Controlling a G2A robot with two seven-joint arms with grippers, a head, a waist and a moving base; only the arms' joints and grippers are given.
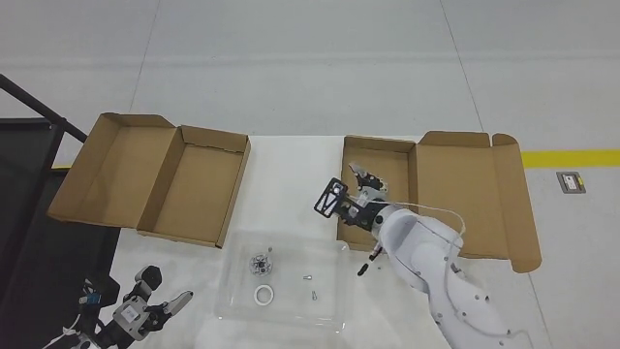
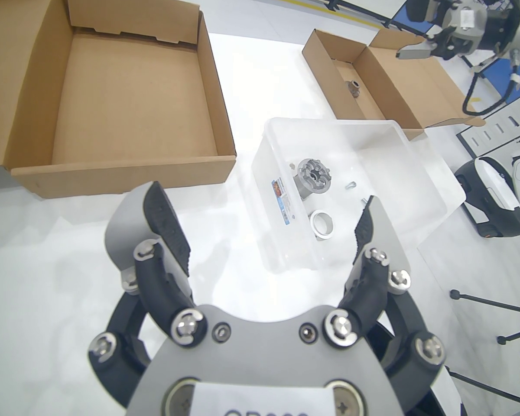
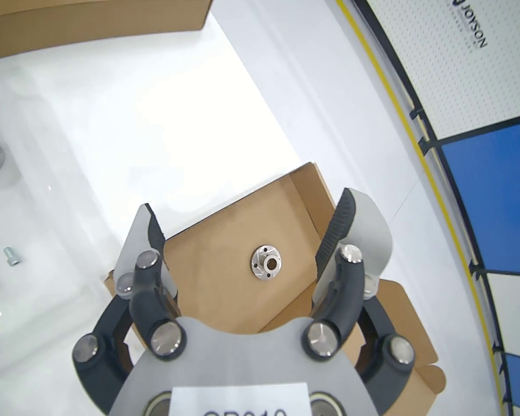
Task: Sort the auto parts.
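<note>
The white desk (image 1: 291, 179) carries three containers. At its far-left corner lies an open, shallow corrugated cardboard box (image 2: 125, 101) with its lid folded flat – nothing lies on its bare brown floor. Toward the far-right corner sits a narrower cardboard box (image 3: 216, 235), lid flap spread to the right; on its floor rests one round, flanged metal hub (image 3: 265, 263) with a centre bore and small holes around the flange. Between the boxes, at the near edge, stands a clear plastic bin (image 2: 372, 149) with rounded corners. It holds a grey toothed metal coupling (image 2: 314, 175), a plain pale ring (image 2: 323, 223) and small silver bolts (image 2: 351, 184), all apart from one another.

The right gripper (image 3: 247, 202) hangs above the hub, fingers spread wide and empty. The left gripper (image 2: 262, 199) hovers near the near-left corner – ribbed black pads apart, holding nothing.
</note>
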